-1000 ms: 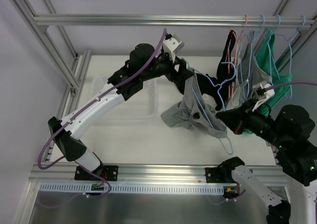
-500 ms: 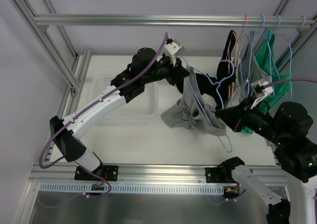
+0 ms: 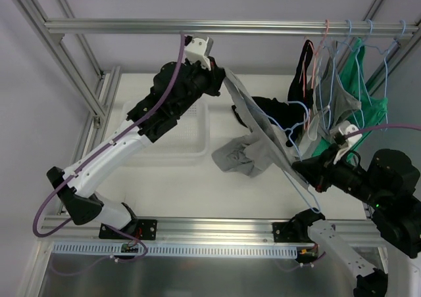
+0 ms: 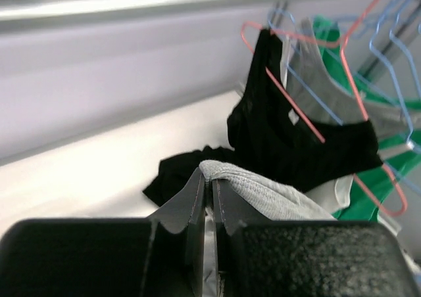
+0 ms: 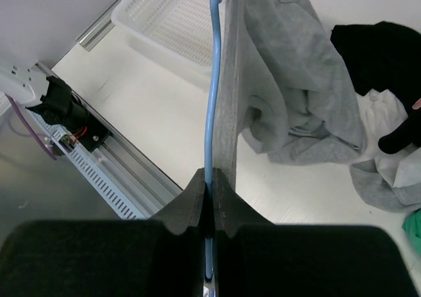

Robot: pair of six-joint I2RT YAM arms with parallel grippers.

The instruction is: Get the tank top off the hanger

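As left tool (image 4: 210, 182) pinches tank top (image 4: 263, 192), right tool (image 5: 210, 182) clamps hanger (image 5: 212, 93) just beside it.

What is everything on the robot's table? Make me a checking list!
Surface: white table, no spills seen.
Job's things: grey tank top pulled tight between the grippers; its strap runs along the blue hanger, so it is not off yet.
Clutter: white basket; black top lying on the table; more clothes hanging at the right.
Grippers: left gripper shut on the tank top; right gripper shut on the hanger.
Cables: purple cable along the left arm, another by the right arm.
Surroundings: metal frame around the table.
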